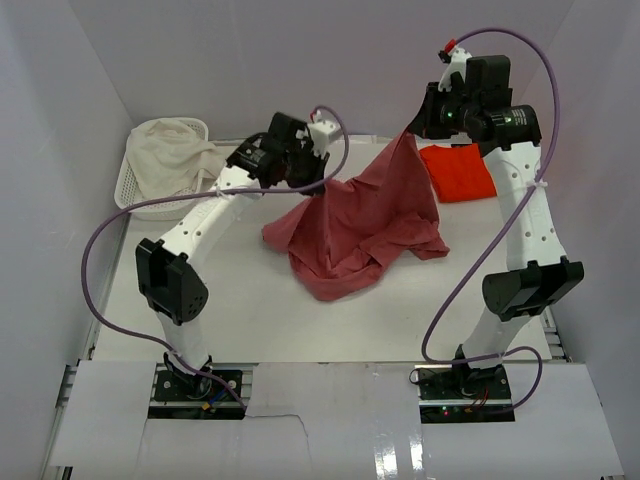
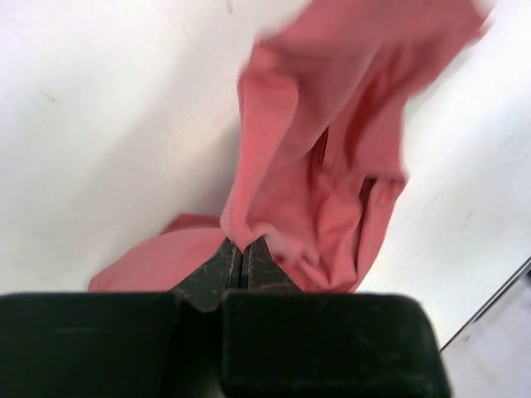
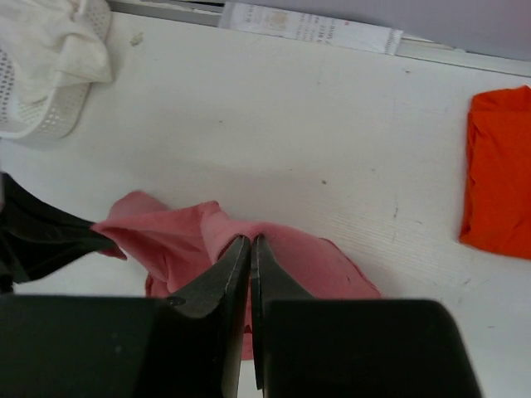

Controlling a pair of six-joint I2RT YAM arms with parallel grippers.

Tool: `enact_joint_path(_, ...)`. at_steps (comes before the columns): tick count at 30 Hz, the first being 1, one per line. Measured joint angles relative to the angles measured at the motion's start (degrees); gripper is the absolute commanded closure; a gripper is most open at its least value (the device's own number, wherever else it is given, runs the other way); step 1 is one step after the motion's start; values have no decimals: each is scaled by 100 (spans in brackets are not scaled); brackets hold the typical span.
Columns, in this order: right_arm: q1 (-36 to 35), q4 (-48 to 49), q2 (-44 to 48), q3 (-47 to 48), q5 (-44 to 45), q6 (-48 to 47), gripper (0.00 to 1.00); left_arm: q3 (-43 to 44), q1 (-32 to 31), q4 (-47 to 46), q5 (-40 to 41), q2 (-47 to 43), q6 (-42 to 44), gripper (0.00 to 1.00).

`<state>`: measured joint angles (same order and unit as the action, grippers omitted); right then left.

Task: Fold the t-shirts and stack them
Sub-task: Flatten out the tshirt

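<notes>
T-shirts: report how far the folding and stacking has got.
Done: the orange shirt lies folded at the far right of the table. In hand: the left gripper and right gripper are both shut on the rose shirt, holding it up, its lower part on the table. Left: fold the rose shirt and stack the two.

Large shirt [image 1: 365,225]: dusty rose-red, plain, no print; looks salmon-pink in the left wrist view. Small shirt [image 1: 457,172]: bright orange-red, plain. Basket [image 1: 126,182]: white, with a lattice of small holes. Cloth [image 1: 175,150] in it: cream, unpatterned. Table [image 1: 250,320]: white, a few faint dark specks. Left arm [image 1: 200,225] and right arm [image 1: 525,210]: white links, black joints. Cables [image 1: 84,270]: purple. Jaws on both: black.
</notes>
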<state>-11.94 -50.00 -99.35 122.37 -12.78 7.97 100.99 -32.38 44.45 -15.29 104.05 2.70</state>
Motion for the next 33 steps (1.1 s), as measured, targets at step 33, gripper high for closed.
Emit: enact_joint_path(33,11,258,3475,-2140,601,407,92,-2151,-516,413,321,-1934,-2210,100)
